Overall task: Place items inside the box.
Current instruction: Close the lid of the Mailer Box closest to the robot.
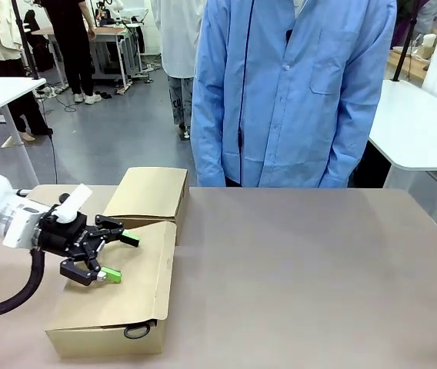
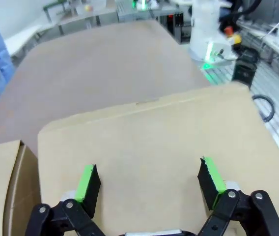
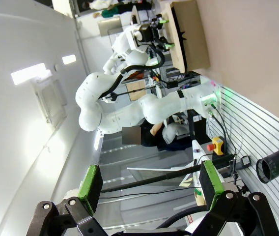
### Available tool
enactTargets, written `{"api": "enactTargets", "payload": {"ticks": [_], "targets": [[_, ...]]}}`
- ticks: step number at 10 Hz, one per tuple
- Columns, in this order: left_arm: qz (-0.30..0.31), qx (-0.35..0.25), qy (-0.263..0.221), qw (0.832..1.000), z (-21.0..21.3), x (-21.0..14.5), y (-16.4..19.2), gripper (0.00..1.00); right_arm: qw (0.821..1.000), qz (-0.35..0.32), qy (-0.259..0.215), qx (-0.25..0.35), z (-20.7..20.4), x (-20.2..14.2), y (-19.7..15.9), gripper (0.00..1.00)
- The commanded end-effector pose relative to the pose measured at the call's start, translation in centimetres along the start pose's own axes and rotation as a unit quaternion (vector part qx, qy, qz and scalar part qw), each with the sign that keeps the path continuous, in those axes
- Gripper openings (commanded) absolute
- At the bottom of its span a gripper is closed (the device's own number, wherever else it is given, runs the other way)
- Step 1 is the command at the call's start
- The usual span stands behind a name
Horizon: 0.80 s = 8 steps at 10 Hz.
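The left hand (image 1: 117, 256) is hovering over the cardboard box (image 1: 118, 296) at the near left of the table (image 1: 303, 269). Its two fingers are standing wide apart, with the green pads (image 1: 111, 274) facing each other and nothing between them. In the left wrist view, the left hand (image 2: 149, 182) is sitting just above the box flap (image 2: 149, 142), which is lying folded over the box; whether the pads are touching the cardboard cannot be determined. A second cardboard box is standing closed on the far side of the box. A dark, rounded object (image 1: 137, 331) is showing at the near front edge of the box, under the flap; its identity cannot be determined.

The right hand (image 3: 149, 184) is pointing away from the table, with its fingers spread fully apart and gripping nothing.

A person in a blue shirt (image 1: 291, 92) is standing at the far side of the table, arms hanging down.
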<state>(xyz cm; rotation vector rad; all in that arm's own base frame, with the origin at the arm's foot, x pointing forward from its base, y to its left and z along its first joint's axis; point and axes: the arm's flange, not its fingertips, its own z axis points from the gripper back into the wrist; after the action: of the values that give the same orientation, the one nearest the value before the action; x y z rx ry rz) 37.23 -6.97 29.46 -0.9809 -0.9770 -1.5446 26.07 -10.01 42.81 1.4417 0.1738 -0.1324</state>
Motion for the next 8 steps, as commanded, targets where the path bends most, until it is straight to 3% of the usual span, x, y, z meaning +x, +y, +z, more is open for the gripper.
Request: {"api": "enactTargets", "payload": {"ticks": [1, 2, 3, 4, 5, 7, 8], "targets": [[-0.015, 0.014, -0.094, 0.995, 2.2, -0.9, -8.0, 1.0, 1.0, 0.008, 0.003, 0.001, 0.3, -0.1, 0.2, 1.0], [0.03, 0.023, -0.139, 0.99, 4.8, 0.4, -8.4, 1.0, 1.0, 0.008, 0.003, 0.001, 0.3, -0.1, 0.2, 1.0], [0.115, 0.039, -0.168, 0.978, 7.4, 1.3, -8.6, 1.0, 1.0, 0.008, 0.003, 0.001, 0.3, -0.1, 0.2, 1.0], [0.26, 0.034, -0.199, 0.944, 9.7, 1.5, -8.5, 1.0, 1.0, 0.008, 0.003, 0.001, 0.3, -0.1, 0.2, 1.0], [0.357, 0.076, -0.233, 0.901, 11.0, 1.0, -7.8, 1.0, 1.0, 0.008, 0.003, 0.001, 0.3, -0.1, 0.2, 1.0], [0.508, 0.033, -0.3, 0.807, 13.8, 0.5, -7.6, 1.0, 1.0, 0.008, 0.003, 0.001, 0.3, -0.1, 0.2, 1.0], [0.547, 0.016, -0.34, 0.765, 15.5, 0.4, -7.4, 1.0, 1.0, 0.008, 0.003, 0.001, 0.3, -0.1, 0.2, 1.0]]}}
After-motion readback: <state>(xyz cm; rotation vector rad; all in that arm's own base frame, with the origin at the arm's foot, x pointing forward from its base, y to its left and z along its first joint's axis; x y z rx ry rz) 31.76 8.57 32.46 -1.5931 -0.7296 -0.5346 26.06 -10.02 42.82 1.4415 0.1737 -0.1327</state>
